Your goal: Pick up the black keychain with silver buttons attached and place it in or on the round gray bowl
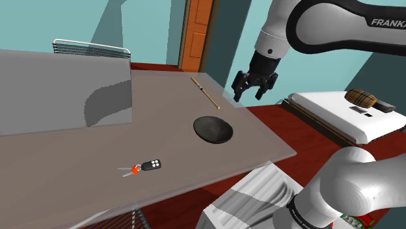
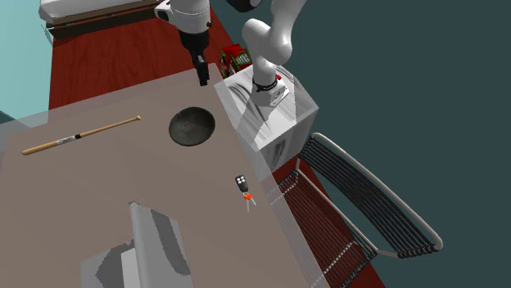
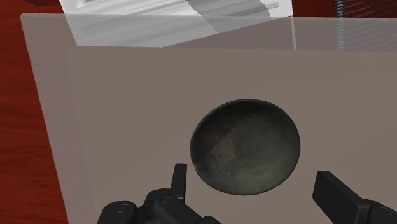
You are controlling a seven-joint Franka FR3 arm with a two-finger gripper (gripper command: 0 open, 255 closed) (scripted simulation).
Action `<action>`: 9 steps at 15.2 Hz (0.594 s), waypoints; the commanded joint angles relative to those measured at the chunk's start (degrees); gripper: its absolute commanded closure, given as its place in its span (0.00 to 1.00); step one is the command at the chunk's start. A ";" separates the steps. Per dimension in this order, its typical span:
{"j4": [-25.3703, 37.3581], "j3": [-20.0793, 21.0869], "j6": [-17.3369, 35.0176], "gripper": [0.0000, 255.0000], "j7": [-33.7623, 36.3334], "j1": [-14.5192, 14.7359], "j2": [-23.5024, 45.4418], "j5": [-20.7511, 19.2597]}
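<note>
A black keychain point(image 1: 152, 165) with small silver buttons and an orange tag lies flat on the grey table near its front edge; it is also on the table edge near the stand in the second exterior view point(image 2: 242, 183). The round dark grey bowl point(image 1: 213, 129) sits on the table, and it is seen again in the other views point(image 2: 192, 126) point(image 3: 245, 146). My gripper point(image 1: 254, 90) hangs open high above the table's far side, beyond the bowl, with nothing between its fingers. In the wrist view the bowl lies below and just ahead of the open gripper point(image 3: 251, 188).
A thin wooden bat point(image 1: 205, 92) lies on the table beyond the bowl. A tall grey box point(image 1: 65, 94) stands on the shoulder view's left part of the table. A wire chair point(image 2: 368, 196) stands beside the table. A white bed point(image 1: 338, 114) holds small items.
</note>
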 commanded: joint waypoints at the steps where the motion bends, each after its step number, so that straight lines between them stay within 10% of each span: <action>1: -0.79 2.54 1.65 0.00 4.35 0.19 1.35 1.74; 9: -0.24 13.06 8.95 0.00 21.23 0.22 10.44 7.13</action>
